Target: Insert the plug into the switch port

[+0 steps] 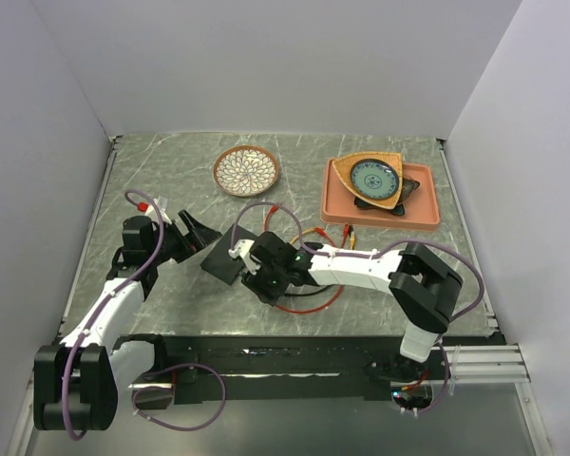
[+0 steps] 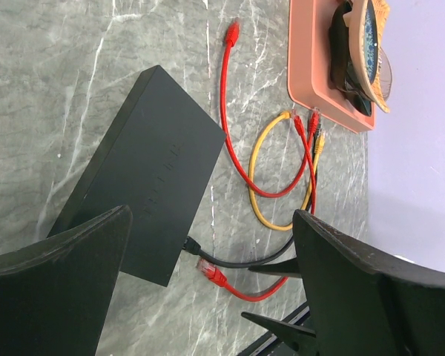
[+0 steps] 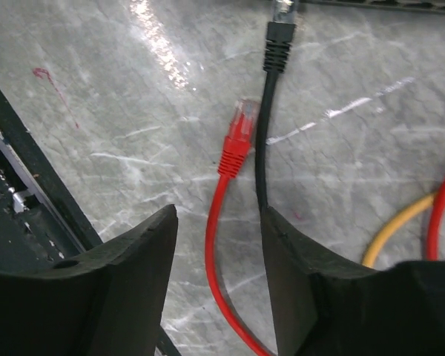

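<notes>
The switch (image 1: pixel 223 264) is a flat matte-black box on the marble table; it also shows in the left wrist view (image 2: pixel 144 174). A black plug (image 2: pixel 191 243) sits against its near edge, apparently in a port, and also shows in the right wrist view (image 3: pixel 279 41). A loose red plug (image 3: pixel 237 137) lies on the table beside it, also in the left wrist view (image 2: pixel 210 272). My right gripper (image 3: pixel 219 215) is open just behind the red plug, with the red cable running between its fingers, ungripped. My left gripper (image 2: pixel 213 215) is open and empty above the switch's left side (image 1: pixel 198 231).
A yellow cable loop (image 2: pixel 271 174) and a second red cable (image 2: pixel 230 111) lie right of the switch. An orange tray (image 1: pixel 426 204) holding a bowl (image 1: pixel 375 178) stands at the back right. A patterned plate (image 1: pixel 247 171) is at the back centre. The table's black front rail (image 3: pixel 30 178) is close by.
</notes>
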Robot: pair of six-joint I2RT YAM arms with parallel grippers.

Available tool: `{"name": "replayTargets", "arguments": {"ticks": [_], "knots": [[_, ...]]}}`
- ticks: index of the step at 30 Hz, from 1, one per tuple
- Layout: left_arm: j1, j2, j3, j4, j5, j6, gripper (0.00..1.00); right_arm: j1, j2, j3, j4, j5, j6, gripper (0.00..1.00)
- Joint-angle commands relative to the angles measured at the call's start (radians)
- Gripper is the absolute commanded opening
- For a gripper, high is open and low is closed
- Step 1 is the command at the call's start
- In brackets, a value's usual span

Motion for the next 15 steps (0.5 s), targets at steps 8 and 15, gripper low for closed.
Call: {"name": "replayTargets", "arguments": {"ticks": [8, 15], "knots": [[0.002, -0.022, 0.031, -0.016, 0.001, 0.024, 0.96, -0.003, 0.114, 0.069, 0.008, -0.031, 0.032, 0.33], [0.003, -0.030, 0.038, -0.021, 0.001, 0.025, 0.96, -0.003, 0.148, 0.081, 0.005, 0.009, 0.033, 0.08]]}}
